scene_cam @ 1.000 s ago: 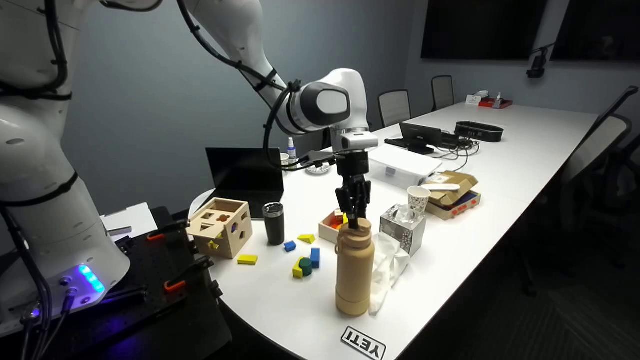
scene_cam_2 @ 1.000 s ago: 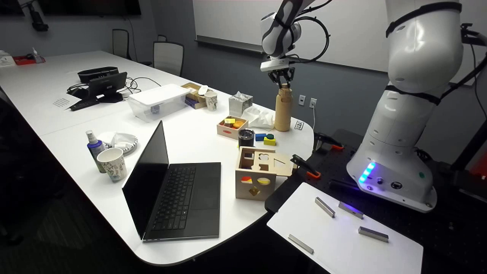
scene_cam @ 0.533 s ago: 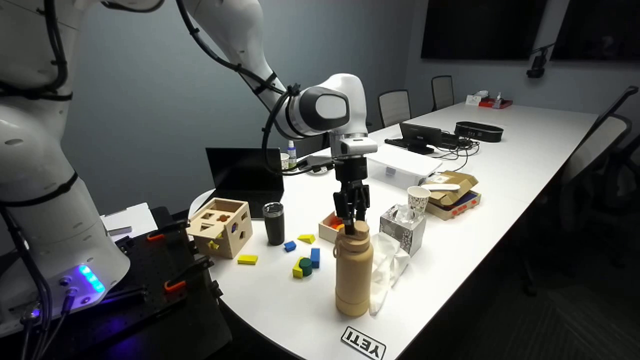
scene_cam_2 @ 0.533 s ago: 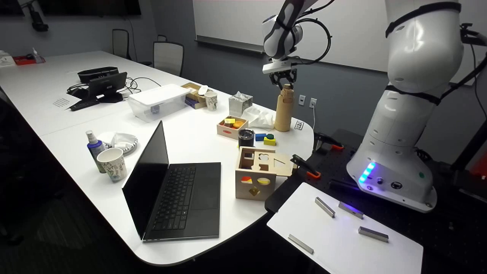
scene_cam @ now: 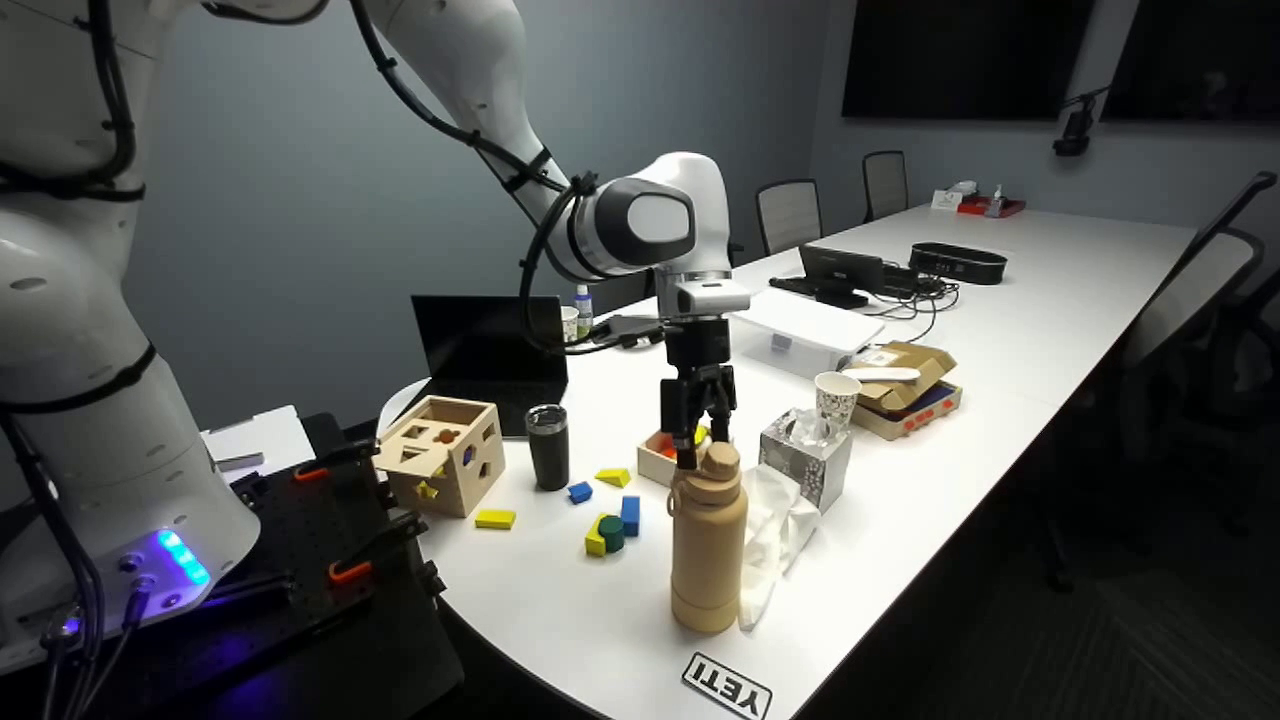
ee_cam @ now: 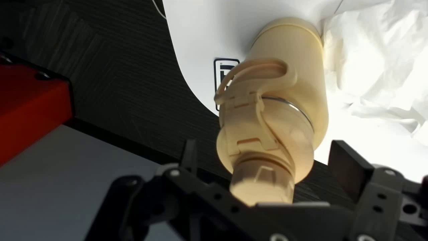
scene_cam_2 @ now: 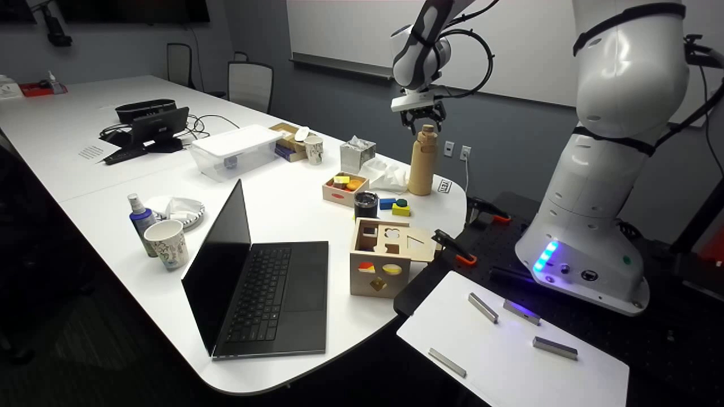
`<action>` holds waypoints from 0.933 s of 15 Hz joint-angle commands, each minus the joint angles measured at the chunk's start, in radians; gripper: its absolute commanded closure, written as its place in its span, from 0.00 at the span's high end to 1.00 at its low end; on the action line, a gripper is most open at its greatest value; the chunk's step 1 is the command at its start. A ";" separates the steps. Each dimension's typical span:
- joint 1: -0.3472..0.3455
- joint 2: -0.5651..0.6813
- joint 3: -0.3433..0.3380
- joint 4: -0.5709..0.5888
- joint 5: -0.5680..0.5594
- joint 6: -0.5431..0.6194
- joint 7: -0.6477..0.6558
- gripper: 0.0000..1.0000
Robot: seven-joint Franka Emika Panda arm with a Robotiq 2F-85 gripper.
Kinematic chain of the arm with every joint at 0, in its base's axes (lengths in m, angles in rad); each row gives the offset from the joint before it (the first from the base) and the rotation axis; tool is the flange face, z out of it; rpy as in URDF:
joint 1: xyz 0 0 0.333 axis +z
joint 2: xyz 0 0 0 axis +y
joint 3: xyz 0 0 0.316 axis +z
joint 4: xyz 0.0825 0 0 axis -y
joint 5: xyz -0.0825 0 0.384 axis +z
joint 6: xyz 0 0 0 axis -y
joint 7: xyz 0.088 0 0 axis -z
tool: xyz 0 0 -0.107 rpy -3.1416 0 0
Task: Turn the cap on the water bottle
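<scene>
The tall tan water bottle (scene_cam: 707, 560) stands near the rounded end of the table, also visible in an exterior view (scene_cam_2: 422, 167). Its small round cap (ee_cam: 262, 184) sits on top, its lower end in the wrist view partly covered by the gripper's dark body. My gripper (ee_cam: 265, 150) is open around the cap, with a finger (ee_cam: 190, 155) to one side and a dark pad (ee_cam: 347, 170) to the other, a gap showing on both sides. In both exterior views the gripper (scene_cam_2: 426, 130) points down, its fingertips at about the height of the cap (scene_cam: 720, 458).
Crumpled tissue (scene_cam: 782, 520) lies right beside the bottle, with a tissue box (scene_cam: 806, 460) behind it. Loose blocks (scene_cam: 611, 533), a small block tray (scene_cam: 655, 462), a black tumbler (scene_cam: 548, 450) and a wooden toy box (scene_cam: 440, 455) stand nearby. The table edge (scene_cam: 560, 690) curves close to the bottle.
The fingers, close together on the cap a second ago, have spread apart and let go. The wrist has shifted slightly sideways. The bottle's top has shifted a little; its base stays put.
</scene>
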 commanded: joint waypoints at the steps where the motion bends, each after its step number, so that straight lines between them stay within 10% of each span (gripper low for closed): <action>1: 0.011 -0.068 -0.004 -0.013 -0.017 -0.009 0.005 1.00; 14: 0.000 -0.336 0.095 -0.016 -0.050 -0.050 -0.016 1.00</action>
